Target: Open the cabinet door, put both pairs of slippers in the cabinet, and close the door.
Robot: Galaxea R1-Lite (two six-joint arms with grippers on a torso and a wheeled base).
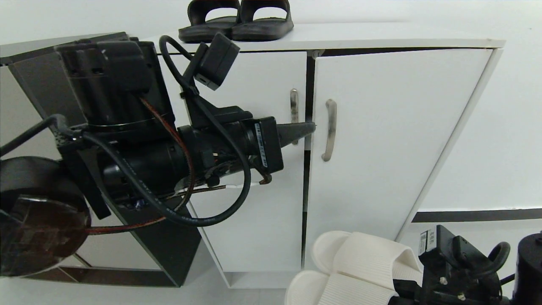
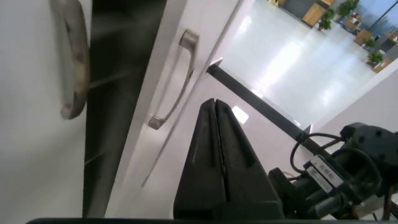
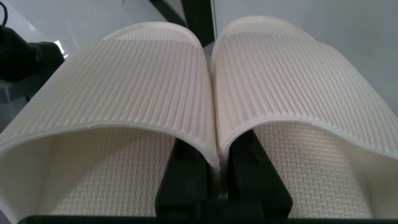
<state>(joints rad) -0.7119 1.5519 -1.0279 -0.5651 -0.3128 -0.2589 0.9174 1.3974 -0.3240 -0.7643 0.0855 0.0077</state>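
Observation:
The white cabinet [image 1: 381,127] has two doors with metal handles, the left handle [image 1: 293,106] and the right handle [image 1: 329,129]. A dark gap runs between the doors. My left gripper [image 1: 312,126] is shut and empty, its tip at that gap between the handles; in the left wrist view its tip [image 2: 216,109] sits beside the right handle [image 2: 174,81]. A black pair of slippers [image 1: 237,19] rests on the cabinet top. Low in front of the right door, my right gripper [image 3: 216,186] is shut on the adjoining inner sides of the white slippers [image 1: 355,267].
A dark reflective panel [image 1: 38,76] stands against the cabinet's left side. A black stripe [image 1: 478,215] crosses the pale floor to the right of the cabinet. The floor right of the cabinet is open.

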